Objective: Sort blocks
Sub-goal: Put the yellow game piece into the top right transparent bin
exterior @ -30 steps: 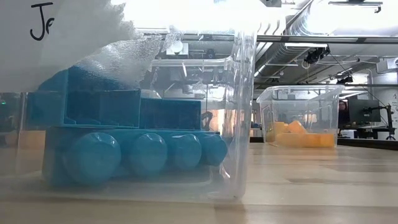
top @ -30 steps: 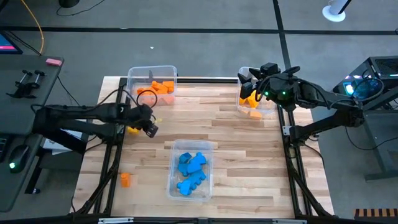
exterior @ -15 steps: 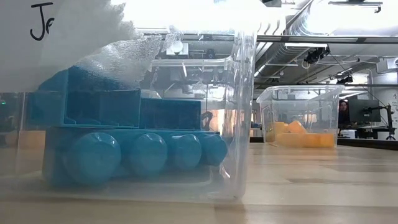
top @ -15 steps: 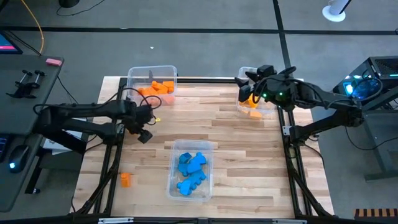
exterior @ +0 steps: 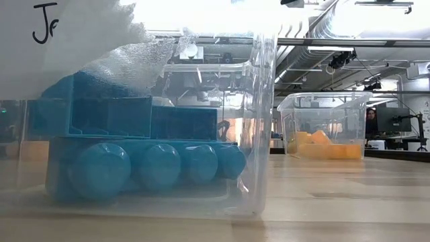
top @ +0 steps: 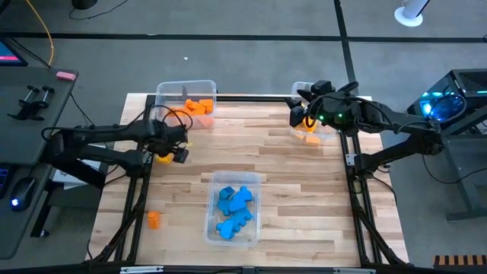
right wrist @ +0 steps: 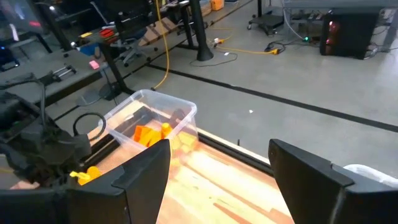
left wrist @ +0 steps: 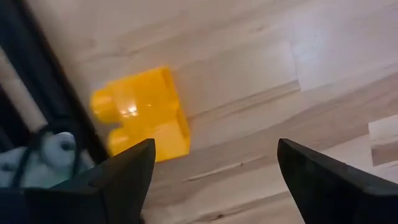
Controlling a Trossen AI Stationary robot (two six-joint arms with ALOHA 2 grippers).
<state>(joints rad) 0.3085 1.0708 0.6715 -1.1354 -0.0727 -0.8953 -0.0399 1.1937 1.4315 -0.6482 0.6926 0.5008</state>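
Hovering with fingers spread, the left hand (left wrist: 211, 180) is above and to one side of a yellow block (left wrist: 142, 112) lying at the worktop (top: 289, 175) edge; closing off-centre risks knocking it off; the right hand (top: 298, 116), released, is waiting near its bin (top: 326, 135).

Grey floor (top: 251, 23) crossed by dark tape lines (top: 342, 27), a yellow cable (right wrist: 166, 43) trailing over it and a white fan base (top: 409, 14) at the far edge. A dark desk (top: 30, 114) with a pink eraser (top: 66, 75) and a mouse (top: 23, 190) stands left of the wooden table (top: 281, 160), and a computer case (top: 456, 95) with blue lights stands right of it. The low view shows an open workshop with ceiling ducts (exterior: 322, 27), bright overhead light (exterior: 376, 17), a monitor (exterior: 393, 119) and a person (exterior: 370, 121) seated beside it.
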